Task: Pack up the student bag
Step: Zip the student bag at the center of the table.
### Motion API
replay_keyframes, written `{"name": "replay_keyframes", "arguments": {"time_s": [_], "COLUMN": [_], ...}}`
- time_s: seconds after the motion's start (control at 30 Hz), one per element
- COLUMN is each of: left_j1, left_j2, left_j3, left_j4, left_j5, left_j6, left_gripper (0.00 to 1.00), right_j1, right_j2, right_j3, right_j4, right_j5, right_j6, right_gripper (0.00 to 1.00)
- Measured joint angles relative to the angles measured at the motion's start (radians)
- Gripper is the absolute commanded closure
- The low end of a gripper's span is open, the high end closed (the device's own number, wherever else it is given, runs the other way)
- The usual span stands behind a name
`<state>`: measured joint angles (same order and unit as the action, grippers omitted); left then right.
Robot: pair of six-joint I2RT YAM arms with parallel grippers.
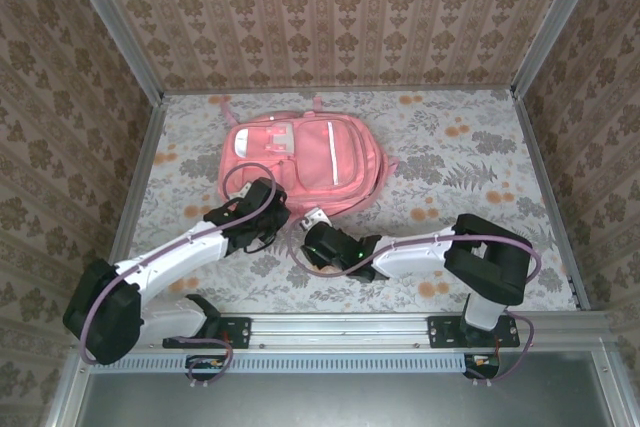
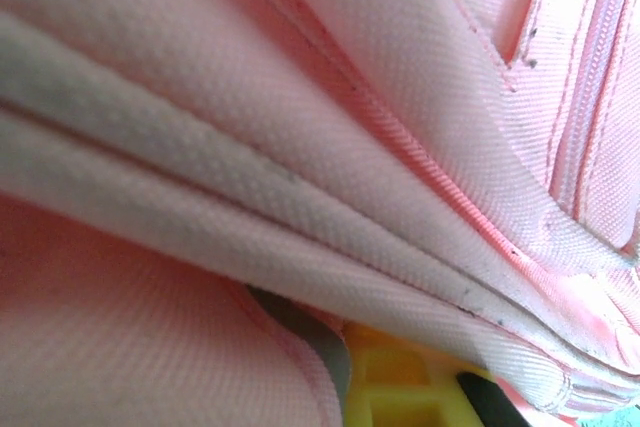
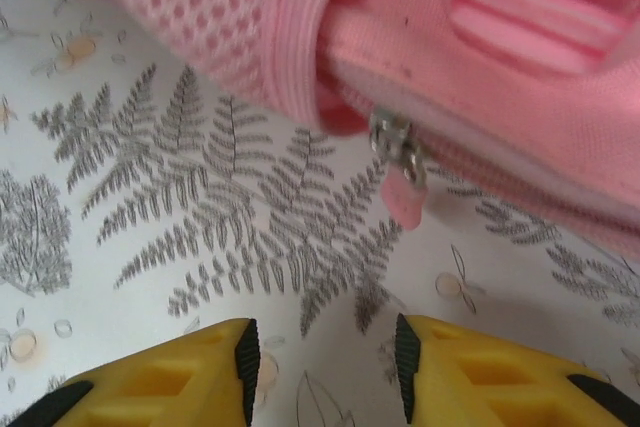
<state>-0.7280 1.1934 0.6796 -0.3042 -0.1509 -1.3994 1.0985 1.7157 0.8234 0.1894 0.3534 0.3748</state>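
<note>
My left fingers sit closed, buried in the large pink fabric student bag, centre frame. My right fingers stand open below its pink zipper pull.

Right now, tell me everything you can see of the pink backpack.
The backpack is pink woven fabric, lying flat on the patterned table, front up, straps at its far end. It has front pockets, a pale stripe, a white patch, a mesh panel and a metal zipper with a pink pull at its near edge. The left gripper is shut at that edge and seems to pinch folded fabric. The right gripper is open just short of the zipper, not touching.
</note>
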Motion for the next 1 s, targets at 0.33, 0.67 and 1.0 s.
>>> {"name": "replay_keyframes", "arguments": {"time_s": [0.33,0.67,1.0], "left_j1": [-0.004,-0.009,-0.019], "left_j2": [-0.055,-0.079,-0.078], "left_j3": [0.000,0.000,0.000], "left_j4": [-0.014,-0.057,-0.059], "left_j5": [-0.010,-0.017,-0.026], "left_j6": [-0.015,-0.016,-0.023], "left_gripper": [1.00,1.00,1.00], "right_j1": [-0.019,-0.024,-0.067], "right_j2": [0.021,0.026,0.064], "right_j3": [-0.094,-0.138,-0.129], "right_j4": [0.221,0.330,0.386], "right_j5": [-0.014,-0.014,-0.059], "right_j6": [-0.012,-0.053,-0.075], "right_gripper": [0.50,0.48,0.54]}}
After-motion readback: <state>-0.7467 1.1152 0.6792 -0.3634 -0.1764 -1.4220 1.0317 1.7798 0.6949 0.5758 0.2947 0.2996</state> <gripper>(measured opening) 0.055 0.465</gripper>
